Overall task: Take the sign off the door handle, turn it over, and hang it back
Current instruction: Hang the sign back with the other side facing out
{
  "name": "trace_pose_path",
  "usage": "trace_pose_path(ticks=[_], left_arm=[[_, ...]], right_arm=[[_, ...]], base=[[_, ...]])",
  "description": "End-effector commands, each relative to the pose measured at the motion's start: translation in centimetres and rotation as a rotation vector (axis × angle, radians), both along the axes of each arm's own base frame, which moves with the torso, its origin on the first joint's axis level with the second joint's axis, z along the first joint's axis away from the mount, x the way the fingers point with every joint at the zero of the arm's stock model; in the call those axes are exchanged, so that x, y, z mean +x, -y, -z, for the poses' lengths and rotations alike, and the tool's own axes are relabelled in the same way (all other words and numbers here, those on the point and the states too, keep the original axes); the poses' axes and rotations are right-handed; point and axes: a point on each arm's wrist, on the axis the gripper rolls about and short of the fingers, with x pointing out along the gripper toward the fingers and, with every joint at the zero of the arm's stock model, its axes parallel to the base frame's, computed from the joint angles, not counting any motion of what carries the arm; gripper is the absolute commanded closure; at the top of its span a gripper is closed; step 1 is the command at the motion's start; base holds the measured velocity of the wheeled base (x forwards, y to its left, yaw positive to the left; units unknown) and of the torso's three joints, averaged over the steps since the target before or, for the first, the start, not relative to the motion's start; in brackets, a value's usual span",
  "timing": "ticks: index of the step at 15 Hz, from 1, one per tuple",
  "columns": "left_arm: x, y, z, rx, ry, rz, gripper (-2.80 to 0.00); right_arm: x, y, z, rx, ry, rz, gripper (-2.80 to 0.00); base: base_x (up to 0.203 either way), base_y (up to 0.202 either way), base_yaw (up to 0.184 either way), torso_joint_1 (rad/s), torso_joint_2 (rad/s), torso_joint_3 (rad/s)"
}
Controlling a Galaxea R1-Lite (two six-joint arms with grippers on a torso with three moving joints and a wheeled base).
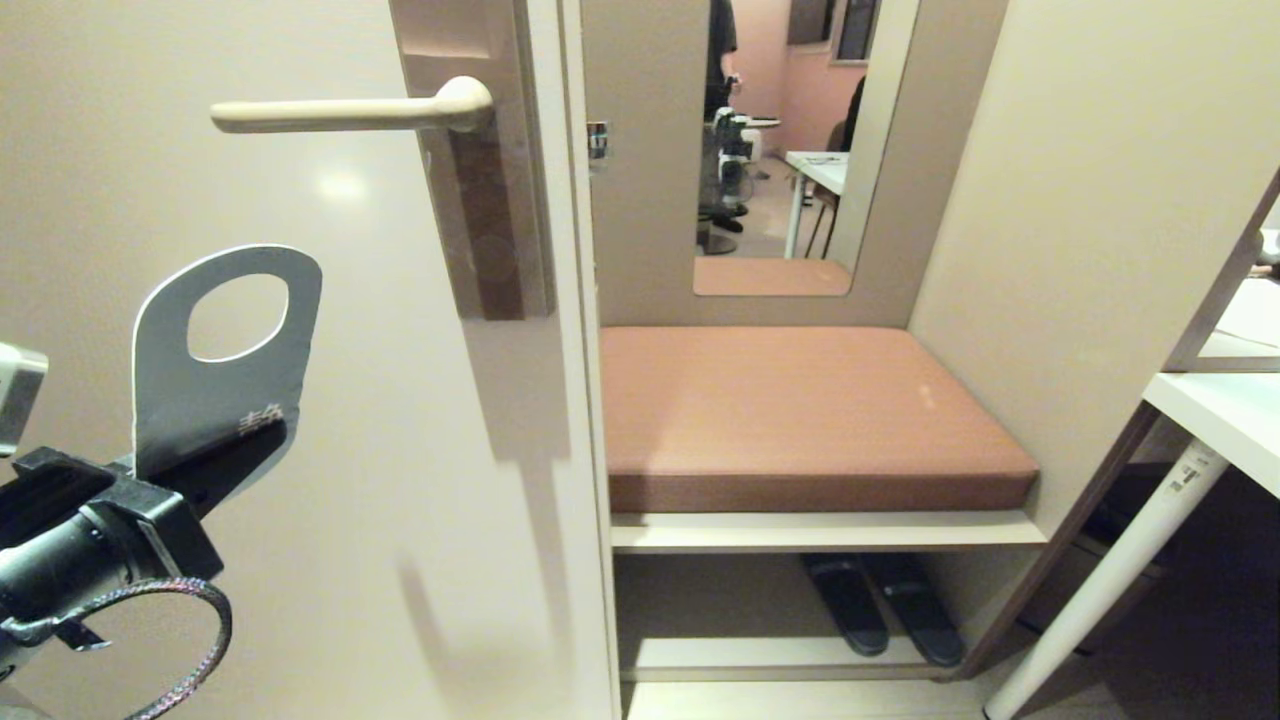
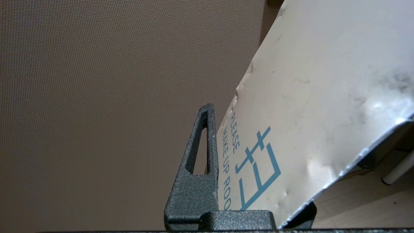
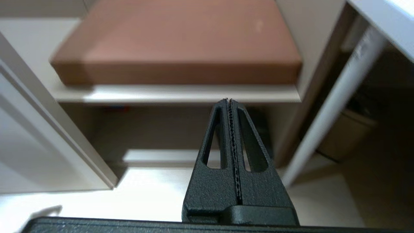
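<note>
In the head view the left end effector (image 1: 175,470) sits low at the left edge of the scene, clenched on the lower part of the sign (image 1: 225,360), which stands up from it tilted slightly, its hole end uppermost and its grey-blue face toward the camera, some white characters showing just above the grip. The sign is off the door handle (image 1: 350,112): the cream lever runs level across the door (image 1: 400,480) higher up and to the right, well apart from the card's top edge, with nothing hanging on it, and its brown-grey plate (image 1: 490,200) stands near the door's edge. Right of the door, a brown cushion (image 1: 800,410) lies on a shelf beneath a mirror (image 1: 780,150), and a white desk (image 1: 1220,400) cuts into the far right. In the left wrist view one dark finger (image 2: 197,181) of the left end effector presses against the sign's (image 2: 307,106) white face, where blue lettering reads "PLEASE MAKE UP ROO…" beside a blue character; the card slants away from the grip, dented and scuffed along its surface. In the right wrist view the right end effector (image 3: 230,101) is clenched on nothing, its two fingers meeting tip to tip, held in front of the cushion's (image 3: 181,42) shelf and away from the sign.
</note>
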Motion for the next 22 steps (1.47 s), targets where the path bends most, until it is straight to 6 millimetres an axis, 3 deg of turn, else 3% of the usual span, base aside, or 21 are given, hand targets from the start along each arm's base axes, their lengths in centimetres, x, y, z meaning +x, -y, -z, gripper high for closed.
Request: trace_pose_path(ticks=[1,3,8,16,22], left_arm=[[-0.2,-0.1,0.2,0.001,0.0,-0.005,0.0],[-0.3,-0.2,0.6,0.008,-0.015,-0.062,0.0],[-0.7,-0.5,1.9,0.021,-0.055,-0.165,0.0],[-1.6,-2.1,1.4,0.006,-0.012,-0.284,0.0],[-2.2,-2.1,1.3,-0.001,0.008,-0.289,0.0]], right_arm=[[-1.9,-0.1,1.6,-0.014,0.046,0.012,0.0],[-1.9,-0.1,3.0,-0.056,-0.052,-0.005,0.0],[-2.2,-0.1,3.8,-0.048,-0.138,0.001,0.0],[-2.2,-0.1,3.7,-0.05,-0.138,0.003,0.0],[-2.2,-0.1,3.7,-0.05,-0.138,0.003,0.0]], base=[[0.0,0.0,0.0,0.0,0.0,0.0],[0.0,0.0,0.0,0.0,0.0,0.0],[0.0,0.0,0.0,0.0,0.0,0.0],[0.0,0.0,0.0,0.0,0.0,0.0],[0.0,0.0,0.0,0.0,0.0,0.0]])
